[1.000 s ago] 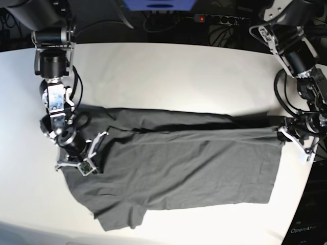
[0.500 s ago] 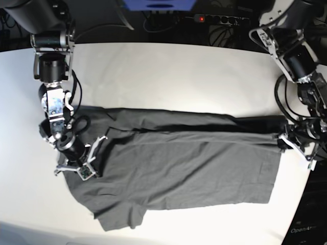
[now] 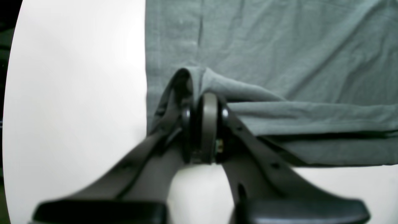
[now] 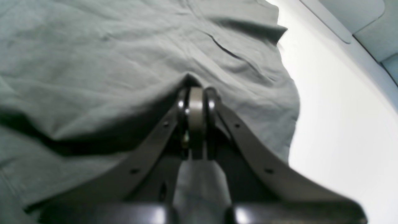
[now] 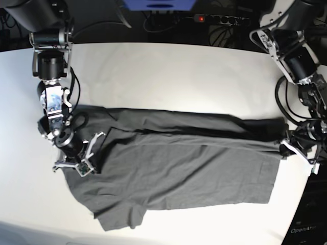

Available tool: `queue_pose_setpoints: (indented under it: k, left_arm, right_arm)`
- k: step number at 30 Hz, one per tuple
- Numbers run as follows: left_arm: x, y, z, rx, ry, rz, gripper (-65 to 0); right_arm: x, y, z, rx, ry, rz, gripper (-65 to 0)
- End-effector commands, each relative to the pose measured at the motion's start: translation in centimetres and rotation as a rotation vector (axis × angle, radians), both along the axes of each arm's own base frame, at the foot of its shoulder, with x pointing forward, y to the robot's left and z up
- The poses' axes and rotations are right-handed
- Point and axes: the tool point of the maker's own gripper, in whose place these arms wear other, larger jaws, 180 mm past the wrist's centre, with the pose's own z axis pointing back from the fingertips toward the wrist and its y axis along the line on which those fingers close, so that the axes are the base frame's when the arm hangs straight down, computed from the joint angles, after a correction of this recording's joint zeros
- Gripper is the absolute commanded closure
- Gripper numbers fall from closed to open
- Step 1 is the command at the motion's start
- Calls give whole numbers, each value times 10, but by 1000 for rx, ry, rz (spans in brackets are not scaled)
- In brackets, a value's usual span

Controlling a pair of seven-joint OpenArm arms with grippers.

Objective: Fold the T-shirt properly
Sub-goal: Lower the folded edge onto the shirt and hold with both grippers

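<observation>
1. The T-shirt (image 5: 179, 173) lies spread out on the white table (image 5: 168, 76). One long side is folded over, so there is a double strip along the far edge. The near sleeve sticks out at the front and is not folded yet.
2. The right tool (image 4: 192, 93) is shut tight on a pinch of cloth near the sleeve end. If it lifts too fast, the thin cloth may slip out and the fold drops in a heap.
3. The left tool (image 3: 199, 96) is closed on a pinch at the hem corner, right by the table edge. The pinch looks small, so a hard pull could tug it free.
4. Both tools hold the same shirt, one at each end. If one moves before the other, I think the cloth twists and the fold goes crooked.
5. If they pull apart too hard, the shirt may slide across the smooth table.
6. The far folded strip has wrinkles. Another fold may trap them inside.
</observation>
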Motion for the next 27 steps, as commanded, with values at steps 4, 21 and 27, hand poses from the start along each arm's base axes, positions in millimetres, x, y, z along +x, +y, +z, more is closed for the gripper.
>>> queue_pose_setpoints:
  k: [4, 21, 27]
  left_arm:
    - [14, 9, 25, 15, -79, 11, -26]
    - [19, 4, 28, -3, -116, 12, -26]
    - [20, 1, 27, -9, -117, 10, -26]
  right_arm:
    - [16, -4, 27, 13, -78, -4, -7]
    - [33, -15, 31, 27, -82, -15, -7]
    - [31, -15, 30, 27, -79, -15, -7]
